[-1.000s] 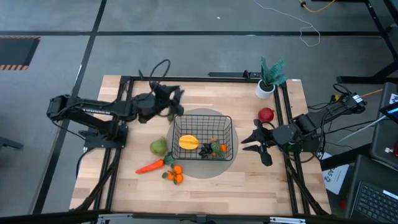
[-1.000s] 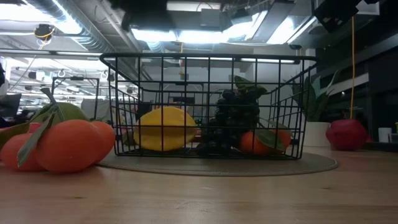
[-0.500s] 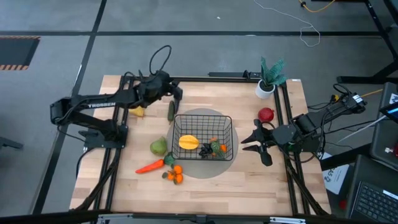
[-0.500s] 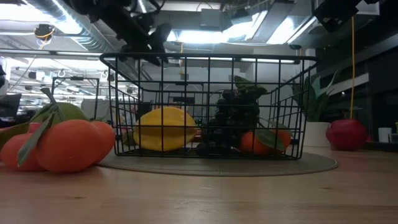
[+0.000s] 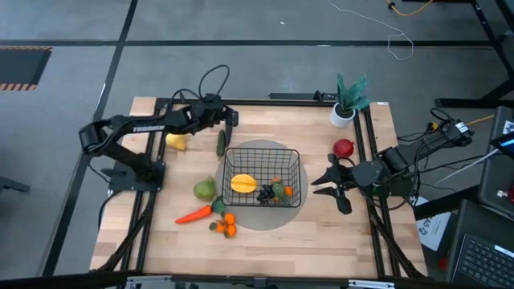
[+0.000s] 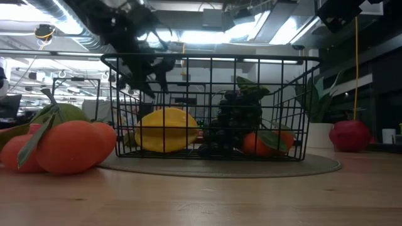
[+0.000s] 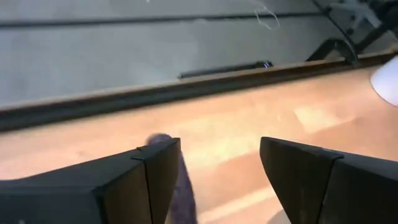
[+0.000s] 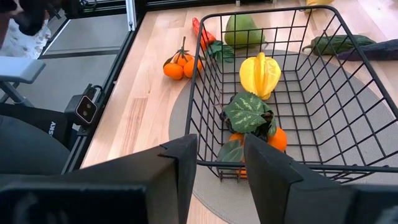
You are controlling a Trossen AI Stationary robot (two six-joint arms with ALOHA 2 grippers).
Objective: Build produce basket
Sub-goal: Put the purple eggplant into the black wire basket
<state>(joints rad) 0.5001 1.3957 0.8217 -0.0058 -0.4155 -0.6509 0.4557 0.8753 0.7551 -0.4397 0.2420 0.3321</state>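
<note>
- Now the left pincer (image 5: 228,120) hangs partly open, empty, above what looks like a dark eggplant (image 5: 221,143) behind the square black wire-mesh basket (image 5: 263,179).
- Right pincer (image 5: 324,181) waits beside the basket, jaws parted, empty.

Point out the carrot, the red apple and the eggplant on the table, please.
carrot (image 5: 191,215): high view, middle of its orange body.
red apple (image 5: 344,148): high view, centre of the fruit.
eggplant (image 5: 221,142): high view, mid-length of its dark body.

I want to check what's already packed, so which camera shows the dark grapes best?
The low view: the dark leafy grape bunch shows large through the side of the square black wire-mesh basket. The high view shows a tiny cluster; the right wrist view shows it mostly hidden under leaves; the left wrist view misses it.
</note>
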